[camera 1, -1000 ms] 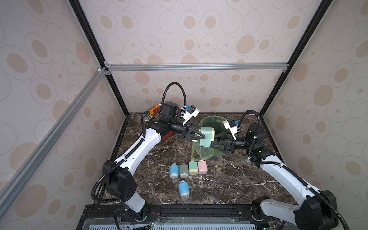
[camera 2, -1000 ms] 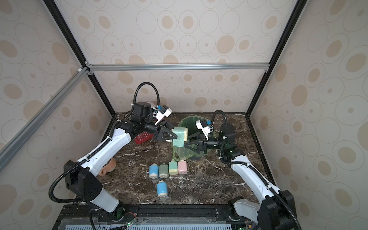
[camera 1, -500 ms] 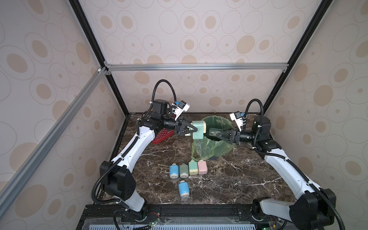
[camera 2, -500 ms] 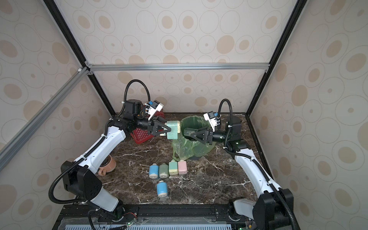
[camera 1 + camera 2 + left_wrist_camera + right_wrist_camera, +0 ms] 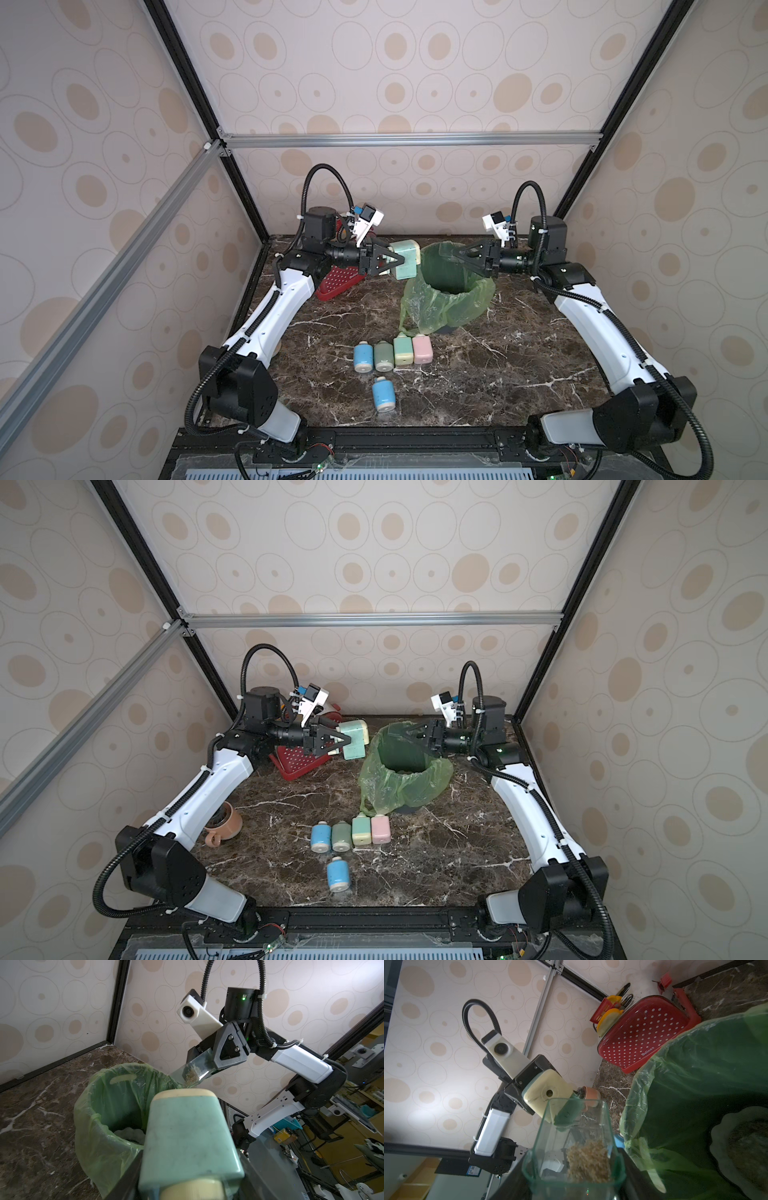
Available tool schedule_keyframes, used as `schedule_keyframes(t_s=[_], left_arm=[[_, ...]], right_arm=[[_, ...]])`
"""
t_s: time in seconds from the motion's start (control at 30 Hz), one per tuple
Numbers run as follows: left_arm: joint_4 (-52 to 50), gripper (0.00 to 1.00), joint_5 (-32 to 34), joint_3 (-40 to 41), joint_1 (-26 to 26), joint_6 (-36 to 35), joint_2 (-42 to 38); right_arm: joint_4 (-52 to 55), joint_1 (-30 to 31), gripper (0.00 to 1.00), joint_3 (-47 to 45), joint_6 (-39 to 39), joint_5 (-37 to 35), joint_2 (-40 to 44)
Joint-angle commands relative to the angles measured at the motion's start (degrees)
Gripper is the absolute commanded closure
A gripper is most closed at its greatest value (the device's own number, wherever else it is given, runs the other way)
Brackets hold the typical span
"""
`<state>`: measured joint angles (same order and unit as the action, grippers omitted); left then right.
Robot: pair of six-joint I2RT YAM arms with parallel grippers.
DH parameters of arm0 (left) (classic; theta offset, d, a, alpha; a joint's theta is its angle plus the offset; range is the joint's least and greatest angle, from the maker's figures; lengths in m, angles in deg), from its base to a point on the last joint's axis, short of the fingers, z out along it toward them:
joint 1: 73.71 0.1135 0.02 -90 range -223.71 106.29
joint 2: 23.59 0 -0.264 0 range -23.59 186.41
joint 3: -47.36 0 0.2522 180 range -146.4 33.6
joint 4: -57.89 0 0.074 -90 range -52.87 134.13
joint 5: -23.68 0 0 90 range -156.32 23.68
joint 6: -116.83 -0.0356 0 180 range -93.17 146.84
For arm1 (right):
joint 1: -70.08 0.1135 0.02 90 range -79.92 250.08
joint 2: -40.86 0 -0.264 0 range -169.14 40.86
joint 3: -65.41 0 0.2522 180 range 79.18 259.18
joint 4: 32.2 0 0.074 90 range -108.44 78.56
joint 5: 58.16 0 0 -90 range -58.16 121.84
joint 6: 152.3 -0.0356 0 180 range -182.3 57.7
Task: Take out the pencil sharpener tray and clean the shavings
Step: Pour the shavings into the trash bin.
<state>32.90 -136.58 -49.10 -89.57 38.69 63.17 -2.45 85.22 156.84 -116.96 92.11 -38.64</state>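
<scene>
Left end effector (image 5: 395, 262) clamps the sharpener body (image 5: 407, 259) beside the bin (image 5: 451, 299), while I have the right end effector (image 5: 462, 254) gripping the tray (image 5: 577, 1142) tilted over it to spill shavings (image 5: 588, 1160).

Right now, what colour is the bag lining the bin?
The bag is translucent light green, clearest in the left wrist view.

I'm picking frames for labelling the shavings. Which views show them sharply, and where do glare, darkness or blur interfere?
Right wrist view: shavings sharp in the clear tray, bin bag dark, a bright patch washes out the wall. Left wrist view: sharpener body close and soft, shavings small. In both top views: even light, shavings too small to see.
</scene>
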Motion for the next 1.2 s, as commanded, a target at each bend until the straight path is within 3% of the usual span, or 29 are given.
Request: schedule_keyframes(t_s=[0.0, 0.17, 0.27, 0.4, 0.5, 0.63, 0.73, 0.83, 0.93, 1.03, 1.13, 1.17], left_arm=[[10.7, 0.94, 5.8, 1.6, -0.1, 5.8, -4.0], [12.7, 0.94, 13.9, 2.8, -0.1, 9.2, -6.2], [13.9, 0.94, 20.3, 3.8, -0.1, 11.6, -6.9], [19.8, 0.93, 23.8, 7.6, -0.1, 15.7, -7.7], [20.4, 0.93, 25.4, 9.6, -0.1, 15.5, -7.7], [22.5, 0.94, 25.6, 11.6, -0.1, 16.1, -8.0], [23.2, 0.93, 26.3, 12.7, -0.1, 15.9, -8.3], [21.7, 0.93, 26.1, 11.9, -0.1, 14.6, -8.0], [22.2, 0.93, 26.0, 12.0, -0.1, 14.5, -8.1], [21.8, 0.93, 26.2, 12.4, -0.1, 14.1, -8.5], [22.1, 0.93, 26.5, 12.8, -0.1, 14.2, -8.6], [22.0, 0.93, 26.3, 12.7, -0.1, 14.2, -8.5]], right_arm=[[2.8, -0.1, 0.65, 1.8, -10.0, -0.2, -2.8], [2.6, -0.2, 0.72, 2.1, -18.3, 2.0, -5.4], [5.1, -2.0, 0.73, 2.3, -19.9, 0.7, -5.1], [12.6, -2.8, 0.73, 4.6, -19.6, 0.0, -5.5], [14.7, -2.8, 0.73, 4.4, -21.1, -0.4, -6.2], [7.4, -2.8, 0.75, 0.9, -29.4, -1.1, -5.4], [10.9, -3.7, 0.76, 2.4, -28.3, -1.1, -6.6], [5.2, -3.4, 0.74, 1.0, -32.9, -2.8, -5.4], [9.3, -4.3, 0.77, 2.3, -31.7, -2.2, -6.5], [5.0, -3.2, 0.75, 1.4, -33.6, -3.6, -5.8], [9.8, -3.7, 0.81, 1.0, -32.4, -1.6, -6.6], [6.9, -2.6, 0.8, 0.0, -34.0, -2.8, -5.5]])
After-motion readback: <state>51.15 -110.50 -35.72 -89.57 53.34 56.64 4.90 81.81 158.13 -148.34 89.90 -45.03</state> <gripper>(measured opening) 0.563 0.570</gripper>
